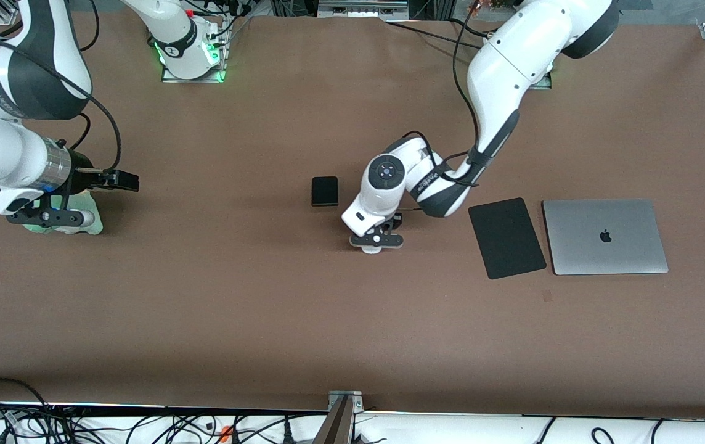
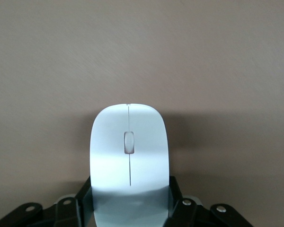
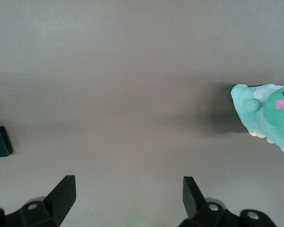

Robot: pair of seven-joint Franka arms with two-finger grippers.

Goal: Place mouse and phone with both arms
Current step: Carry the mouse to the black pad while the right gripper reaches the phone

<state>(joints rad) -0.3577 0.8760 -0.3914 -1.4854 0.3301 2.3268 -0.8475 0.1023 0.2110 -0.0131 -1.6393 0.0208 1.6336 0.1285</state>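
the left end effector [image 1: 377, 242] was down at the middle of the brown table [image 1: 204, 308], its fingers [image 2: 176, 197] closed on the sides of the white mouse [image 2: 128, 156], which lay on the table. the black phone [image 1: 325, 190] lay flat just beside it, farther from the front camera. a black mouse pad [image 1: 506, 237] and grey laptop [image 1: 604, 236] sat toward the left arm's end. the right end effector [image 3: 128, 198] waited with fingers apart over the table near a green plush toy [image 3: 267, 116].
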